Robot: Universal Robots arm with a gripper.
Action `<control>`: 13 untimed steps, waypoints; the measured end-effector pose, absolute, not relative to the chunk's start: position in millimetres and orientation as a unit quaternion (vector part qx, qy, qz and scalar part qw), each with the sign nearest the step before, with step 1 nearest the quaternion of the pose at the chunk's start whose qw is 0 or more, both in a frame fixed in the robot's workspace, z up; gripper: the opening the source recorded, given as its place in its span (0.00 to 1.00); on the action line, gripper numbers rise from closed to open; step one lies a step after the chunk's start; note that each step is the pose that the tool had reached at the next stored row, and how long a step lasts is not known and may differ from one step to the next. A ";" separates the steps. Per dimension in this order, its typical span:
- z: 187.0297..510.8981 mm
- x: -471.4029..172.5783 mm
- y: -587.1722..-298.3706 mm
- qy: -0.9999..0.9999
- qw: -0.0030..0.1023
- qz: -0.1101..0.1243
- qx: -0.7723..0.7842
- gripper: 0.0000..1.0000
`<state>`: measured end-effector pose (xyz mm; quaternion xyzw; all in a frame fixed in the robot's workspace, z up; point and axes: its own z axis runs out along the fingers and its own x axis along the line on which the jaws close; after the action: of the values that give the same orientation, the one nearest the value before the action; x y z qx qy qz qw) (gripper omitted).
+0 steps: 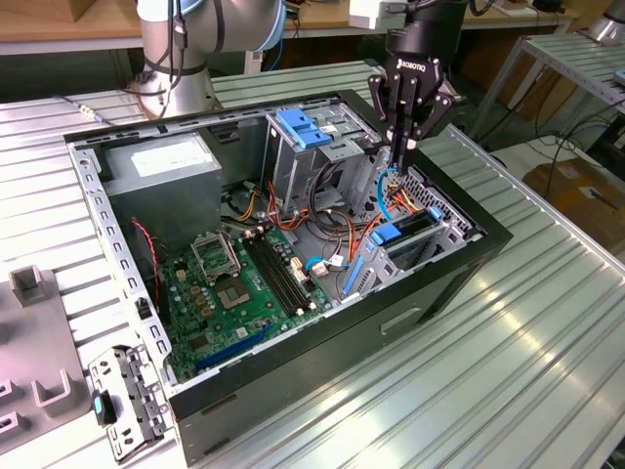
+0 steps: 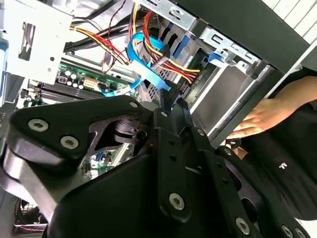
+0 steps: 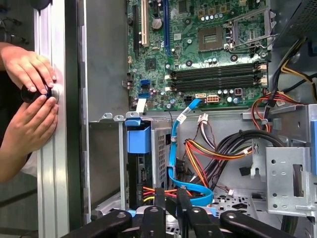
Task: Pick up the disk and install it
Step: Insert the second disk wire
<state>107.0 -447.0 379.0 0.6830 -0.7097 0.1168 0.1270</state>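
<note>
The disk [image 1: 414,229] stands on edge in its bay, seemingly guided in by its blue rails. At its twelve o'clock hangs the gripper [image 1: 400,154], fingers slightly apart and empty.

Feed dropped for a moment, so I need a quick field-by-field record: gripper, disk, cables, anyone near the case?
gripper: poised over the drive bay, just above the blue cable
disk: apparently on edge in the bay under a blue tab; not certain
case: open, on its side, motherboard exposed
person: hands at the table rail beside the case
</note>
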 end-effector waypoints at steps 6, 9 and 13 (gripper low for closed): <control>379.1 107.0 -439.5 -0.710 0.127 0.117 0.683 0.24; 379.0 108.3 -435.9 -0.709 0.130 0.120 0.682 0.24; 376.4 109.0 -435.6 -0.709 0.132 0.122 0.682 0.24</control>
<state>109.0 -435.6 376.4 0.6820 -0.7090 0.1219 0.1320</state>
